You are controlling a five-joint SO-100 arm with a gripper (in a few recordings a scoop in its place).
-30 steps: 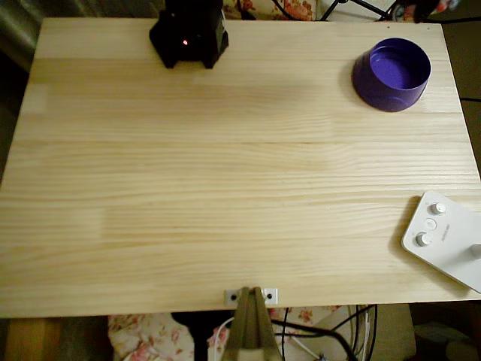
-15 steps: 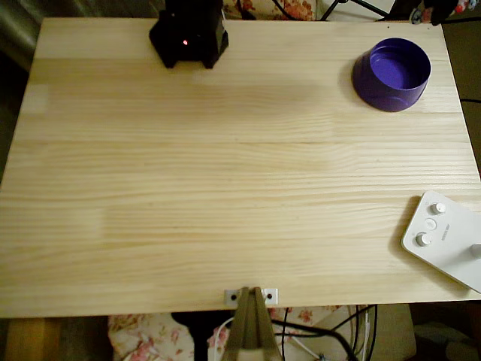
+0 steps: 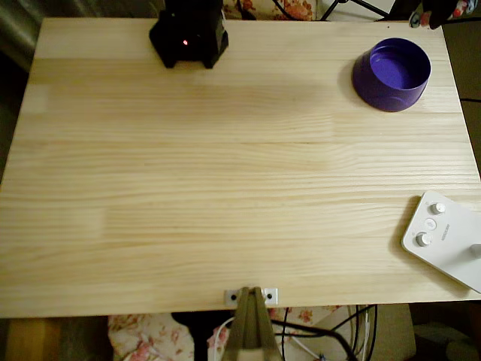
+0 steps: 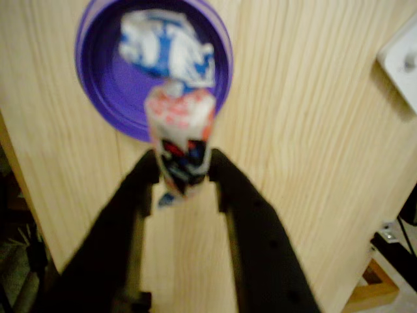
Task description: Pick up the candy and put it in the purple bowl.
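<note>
In the wrist view my gripper (image 4: 184, 171) is shut on the candy (image 4: 179, 120), a whitish-pink wrapped sweet with dark and blue marks. Its lower part is pinched between the two black fingers (image 4: 133, 195), and its blue-white twisted end sticks out ahead. The candy hangs high above the table, and from this camera it overlaps the near rim of the purple bowl (image 4: 107, 72). In the overhead view the purple bowl (image 3: 391, 74) stands at the table's back right corner, its inside bare. A dark shape with coloured specks (image 3: 436, 13) pokes in at the top right edge just beyond it.
The arm's black base (image 3: 188, 34) sits at the back edge of the wooden table (image 3: 225, 188). A white device with knobs (image 3: 443, 237) lies at the right front edge and shows in the wrist view as the white device (image 4: 401, 62). A clamp (image 3: 252, 295) grips the front edge.
The dark shape at the overhead view's top right edge has shifted slightly and reaches a little further into the picture. Bowl and white device have not moved.
</note>
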